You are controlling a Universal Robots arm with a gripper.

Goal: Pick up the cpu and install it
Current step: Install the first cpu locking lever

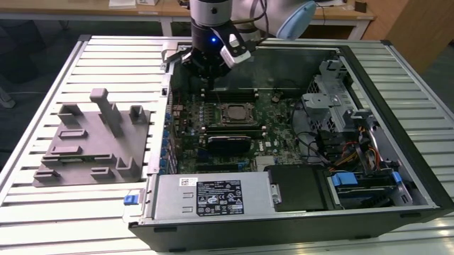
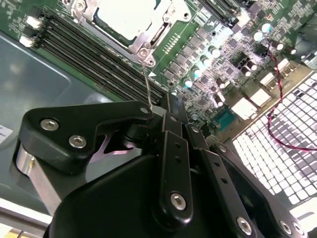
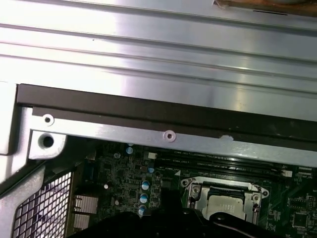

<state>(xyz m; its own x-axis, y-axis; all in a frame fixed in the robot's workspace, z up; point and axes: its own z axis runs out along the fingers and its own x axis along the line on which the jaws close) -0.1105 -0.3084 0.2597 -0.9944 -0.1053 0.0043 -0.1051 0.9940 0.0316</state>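
Observation:
The cpu (image 1: 235,112) lies flat in the dark socket on the motherboard, its silver top framed by the metal bracket. Both wrist views show it too, as cpu (image 2: 130,17) and cpu (image 3: 224,206). My gripper (image 1: 208,78) hangs above the board's far edge, beyond the socket and apart from the cpu. In the second wrist view the gripper (image 2: 169,106) has its black fingers (image 2: 174,148) closed together. A thin metal lever rod (image 2: 146,82) runs from the socket's corner to the fingertips. Whether they pinch it I cannot tell.
The open computer case (image 1: 397,90) lies on a slatted metal table (image 1: 42,95). A grey moulded plastic tray (image 1: 92,143) sits at the exterior view's left. Memory slots (image 1: 230,94), a power supply (image 1: 212,196), drive cages and cables (image 1: 354,154) crowd the case.

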